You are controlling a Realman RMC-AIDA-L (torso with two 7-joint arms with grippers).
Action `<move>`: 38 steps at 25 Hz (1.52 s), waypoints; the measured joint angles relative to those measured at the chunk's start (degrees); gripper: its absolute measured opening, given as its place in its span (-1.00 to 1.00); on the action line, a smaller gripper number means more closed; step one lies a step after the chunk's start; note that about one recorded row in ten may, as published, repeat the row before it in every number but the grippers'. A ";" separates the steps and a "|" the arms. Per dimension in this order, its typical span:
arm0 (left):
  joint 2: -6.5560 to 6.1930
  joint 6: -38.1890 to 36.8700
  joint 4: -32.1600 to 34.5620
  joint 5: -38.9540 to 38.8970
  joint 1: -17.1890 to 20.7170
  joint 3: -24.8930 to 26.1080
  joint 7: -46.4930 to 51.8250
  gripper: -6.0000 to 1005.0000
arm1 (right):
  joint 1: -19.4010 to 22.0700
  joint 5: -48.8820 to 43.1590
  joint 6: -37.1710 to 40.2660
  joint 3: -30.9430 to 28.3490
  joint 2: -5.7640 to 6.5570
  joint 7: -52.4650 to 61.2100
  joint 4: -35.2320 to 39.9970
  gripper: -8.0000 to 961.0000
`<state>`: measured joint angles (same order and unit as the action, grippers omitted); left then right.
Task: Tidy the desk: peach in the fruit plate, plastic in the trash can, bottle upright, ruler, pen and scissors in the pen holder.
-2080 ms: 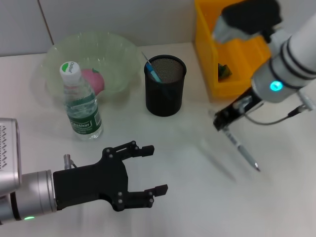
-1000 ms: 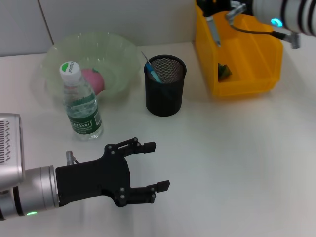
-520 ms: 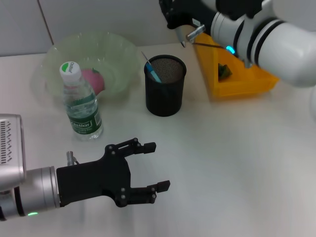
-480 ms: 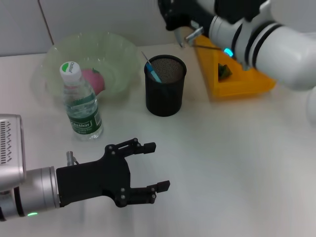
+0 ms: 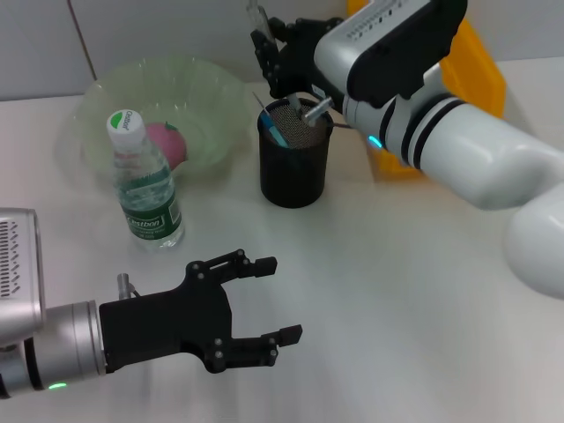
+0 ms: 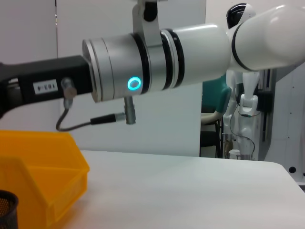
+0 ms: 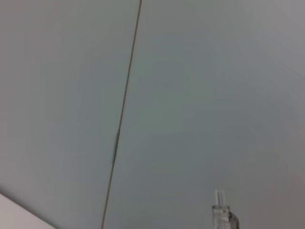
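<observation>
Head view: right gripper clamps the pen upright, just above the pen holder.

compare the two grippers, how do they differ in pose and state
The left gripper hangs low near the table's front edge; the right gripper is raised over the pen holder.
The left gripper is open and empty; the right gripper is shut on a pen, which stands about upright.
The left gripper points sideways across the table; the right one reaches in from the far right.
Both are black.
</observation>
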<state>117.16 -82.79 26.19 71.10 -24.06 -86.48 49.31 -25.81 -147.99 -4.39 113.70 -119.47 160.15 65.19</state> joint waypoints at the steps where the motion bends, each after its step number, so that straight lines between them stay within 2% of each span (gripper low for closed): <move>1: 0.00 0.00 0.00 0.00 0.00 0.00 0.00 0.69 | -0.01 0.14 -0.31 0.31 0.00 0.02 -0.35 -0.58; 8: 0.07 0.00 0.00 0.00 -0.02 0.00 -0.08 0.69 | 0.00 0.34 -4.62 3.01 -0.12 0.05 -4.37 -0.53; 12: 0.09 -0.01 0.00 0.00 -0.04 0.00 -0.09 0.69 | 0.59 0.34 -10.68 6.20 -0.22 0.07 -8.46 -0.50; 19: 0.10 -0.01 0.08 0.01 -0.33 0.00 -0.09 0.69 | 1.41 1.33 -12.57 6.87 -0.31 0.70 -10.54 -0.46; 20: 0.09 -0.01 0.15 0.01 -0.28 0.00 -0.10 0.69 | 1.41 1.33 -12.57 6.87 -0.31 0.70 -10.54 -0.36; 23: 0.09 -0.04 0.24 0.01 -0.22 0.00 -0.09 0.69 | 4.88 1.79 -13.10 6.89 0.05 0.96 -6.10 -0.09; 24: -0.05 -0.31 0.41 -0.01 0.03 0.00 -0.09 0.69 | 8.87 1.36 -12.92 6.89 0.50 0.80 -0.42 0.00; 25: -0.05 -0.31 0.41 -0.01 0.03 0.00 -0.09 0.69 | 8.87 1.36 -12.92 6.89 0.50 0.80 -0.42 0.09; 26: -0.12 -0.40 0.43 -0.04 0.12 0.05 -0.10 0.69 | 11.33 0.73 -12.61 6.88 0.79 0.74 2.99 0.19; 27: -0.24 -0.44 0.30 -0.06 0.27 0.66 -0.09 0.69 | 16.55 -1.06 -11.80 6.84 1.09 0.77 9.39 0.28; 28: -0.24 -0.44 0.30 -0.06 0.27 0.66 -0.09 0.69 | 16.55 -1.06 -11.80 6.84 1.09 0.77 9.39 0.37; 29: -0.29 -0.45 0.15 -0.05 0.41 1.17 -0.10 0.69 | 20.81 -3.59 -11.42 6.71 0.71 0.82 14.06 0.47; 30: -0.29 -0.45 0.15 -0.05 0.41 1.17 -0.10 0.69 | 20.81 -3.59 -11.42 6.71 0.71 0.82 14.06 0.50; 32: -0.41 -0.44 0.31 -0.01 0.52 1.40 -0.07 0.69 | 24.28 -7.18 -11.27 6.72 0.06 0.78 17.55 0.56; 38: -0.51 -0.45 0.40 0.00 0.66 1.41 -0.14 0.69 | 23.60 -7.63 -9.46 7.10 0.33 3.77 18.10 0.74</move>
<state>116.64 -83.24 26.59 71.10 -23.41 -85.07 49.17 -2.22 -155.62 -13.85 120.80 -119.14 163.92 83.29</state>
